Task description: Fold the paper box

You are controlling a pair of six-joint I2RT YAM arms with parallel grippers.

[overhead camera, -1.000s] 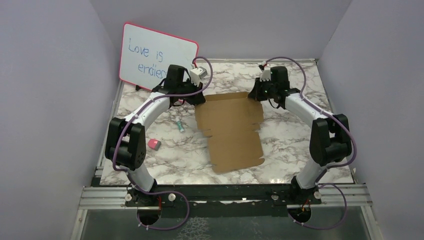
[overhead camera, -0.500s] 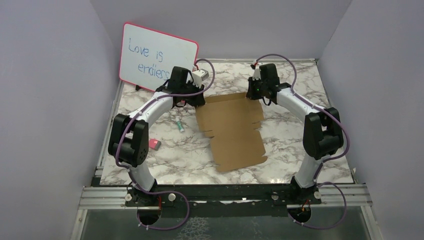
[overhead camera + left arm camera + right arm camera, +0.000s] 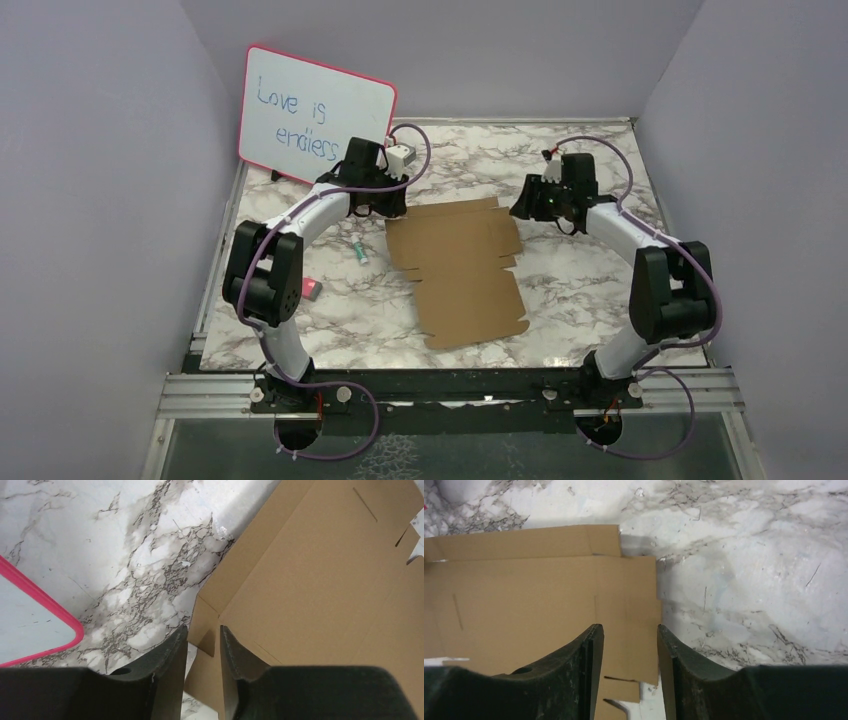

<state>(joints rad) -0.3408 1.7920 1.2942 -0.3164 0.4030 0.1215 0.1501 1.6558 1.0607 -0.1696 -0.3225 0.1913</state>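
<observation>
My left gripper (image 3: pixel 202 652) and right gripper (image 3: pixel 629 652) had just let go, jaws parted and empty, leaving the cardboard sheet (image 3: pixel 465 265) flat, unfolded.

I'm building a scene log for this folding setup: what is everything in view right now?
paper box: one, brown, flat unfolded sheet at the table's middle
whiteboard: one, pink frame, blue writing, propped at the far left
small stick: one, green, on the table left of the sheet
small block: one, pink, beside the left arm
table: one, white-grey marble pattern
left gripper: one, black, jaws slightly apart at the sheet's far left corner
right gripper: one, black, jaws apart over the sheet's far right edge
</observation>
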